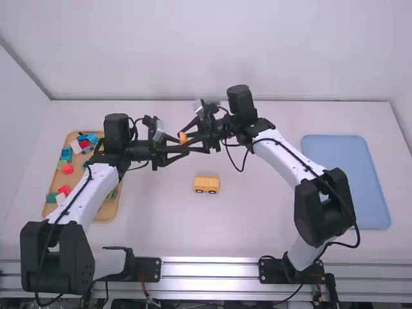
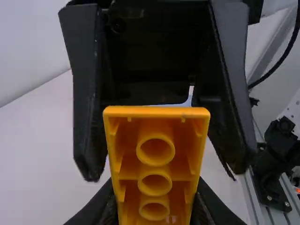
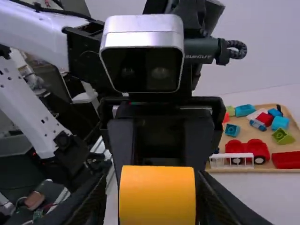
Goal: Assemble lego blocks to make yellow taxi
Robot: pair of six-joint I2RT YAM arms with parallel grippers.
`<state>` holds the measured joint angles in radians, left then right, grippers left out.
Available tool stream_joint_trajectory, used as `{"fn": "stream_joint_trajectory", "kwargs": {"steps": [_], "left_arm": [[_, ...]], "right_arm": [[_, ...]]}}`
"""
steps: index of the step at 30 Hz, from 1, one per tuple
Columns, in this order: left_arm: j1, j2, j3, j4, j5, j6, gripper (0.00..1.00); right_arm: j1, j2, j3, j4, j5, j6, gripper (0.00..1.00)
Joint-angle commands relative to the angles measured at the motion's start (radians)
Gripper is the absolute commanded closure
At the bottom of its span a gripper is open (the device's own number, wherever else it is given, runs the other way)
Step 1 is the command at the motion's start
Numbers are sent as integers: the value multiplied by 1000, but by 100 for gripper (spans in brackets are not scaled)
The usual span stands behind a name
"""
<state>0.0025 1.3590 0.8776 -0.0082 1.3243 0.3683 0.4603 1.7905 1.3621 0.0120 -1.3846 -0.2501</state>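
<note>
ok so both arms meet abt mid table, up in the air, with one yellow-orange block (image 1: 183, 139) right btwn them. L gripper (image 1: 182, 147) is pinching that block, a finger snug on each side afaict from the L wrist view, w/ the hollow underside facing that cam, 3 round tubes in a row. R gripper (image 1: 185, 137) is spread around the same block, fingers either side of it; in the R wrist view there's a thin gap on one side, and a smooth face of the block toward the cam

The yellow car piece (image 1: 206, 185) w/ dark wheels sits upright on the white table (image 1: 257, 225), near the middle, closer to the arm bases than the held block is, and well apart from both trays

Wooden tray (image 1: 103, 217) is over on the L side, partly behind the L arm, w/ a bunch of loose bricks. R wrist view gives a better look: red wheeled piece (image 3: 247, 149), white barred piece (image 3: 231, 161) just beside it, long red brick (image 3: 286, 160), green brick (image 3: 283, 136), plus some blue ones, e.g. a blue brick (image 3: 232, 130). Blue tray (image 1: 346, 183) lies flat on the R side of the table, btw
</note>
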Motion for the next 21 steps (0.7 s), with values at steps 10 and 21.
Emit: {"fn": "stream_joint_trajectory", "kwargs": {"steps": [10,21], "left_arm": [[-3,-20,-4,31,22,19,98],[-3,-20,-4,28,19,26,35]], "right_arm": [[3,2,32,-15,47,14,66],[-11,2,32,62,53,48,86]]}}
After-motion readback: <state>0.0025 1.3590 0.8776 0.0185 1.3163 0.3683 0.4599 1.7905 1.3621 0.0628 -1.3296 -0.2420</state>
